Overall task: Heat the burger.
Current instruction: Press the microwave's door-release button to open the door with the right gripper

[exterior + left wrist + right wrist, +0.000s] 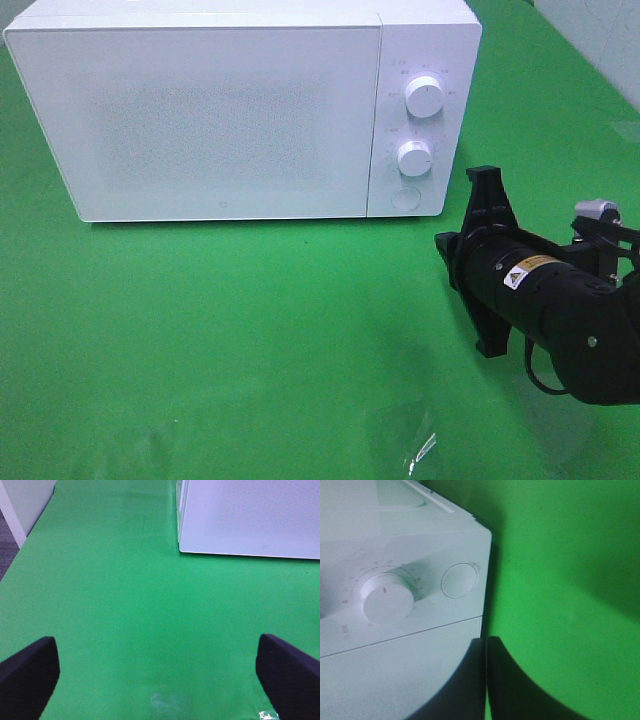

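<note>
- Left gripper (158, 677): jaws spread wide with nothing between them. It hangs over bare green cloth (125, 605) and shows only in its own wrist view.
- Microwave (200, 120): a white box standing on the cloth toward 11 o'clock in the high view. Its door (210, 125) is shut. The door's front is frosted white, so nothing inside can be made out.
- Burger: not in sight in any view. Whether it lies behind the shut door cannot be told.
- Panel, at 3 o'clock of the door: upper knob (424, 96), lower knob (414, 158), and a round button (405, 197) at 6 o'clock of both.
- Clear film (425, 447): a small see-through scrap lying flat on the cloth, toward 5 o'clock in the high view, well apart from the microwave.
- Right gripper (447, 243): jaws pressed together, gripping nothing. It sits at 5 o'clock of the button, just off the microwave's lower front corner. In the right wrist view its dark tips (486, 647) meet in one line near that corner's edge; whether they touch the casing cannot be told.
</note>
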Robot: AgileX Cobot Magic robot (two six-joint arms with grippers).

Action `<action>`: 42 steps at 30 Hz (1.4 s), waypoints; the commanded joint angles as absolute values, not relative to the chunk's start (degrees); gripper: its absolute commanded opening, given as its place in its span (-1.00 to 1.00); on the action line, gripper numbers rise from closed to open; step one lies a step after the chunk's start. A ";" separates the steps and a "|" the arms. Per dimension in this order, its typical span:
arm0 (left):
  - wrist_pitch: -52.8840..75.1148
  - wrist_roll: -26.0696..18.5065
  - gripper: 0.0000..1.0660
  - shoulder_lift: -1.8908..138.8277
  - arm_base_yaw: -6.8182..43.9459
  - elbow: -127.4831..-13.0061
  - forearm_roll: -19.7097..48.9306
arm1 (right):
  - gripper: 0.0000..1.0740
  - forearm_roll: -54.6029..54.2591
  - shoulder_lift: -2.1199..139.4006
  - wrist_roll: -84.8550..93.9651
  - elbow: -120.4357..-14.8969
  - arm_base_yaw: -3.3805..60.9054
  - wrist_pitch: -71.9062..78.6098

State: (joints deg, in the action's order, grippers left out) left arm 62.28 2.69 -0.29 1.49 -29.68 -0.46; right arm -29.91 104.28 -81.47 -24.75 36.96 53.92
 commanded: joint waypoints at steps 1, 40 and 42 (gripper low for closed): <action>61.36 2.69 0.88 -1.15 1.32 -29.62 0.00 | -1.00 -29.22 106.17 -82.39 -26.70 36.67 53.86; 61.36 2.69 0.88 -1.15 1.32 -29.62 0.00 | -1.00 -20.40 121.30 -84.34 -45.84 27.33 51.62; 61.36 2.69 0.88 -1.15 1.32 -29.62 0.00 | -1.00 -20.34 122.61 -84.34 -47.38 26.70 51.62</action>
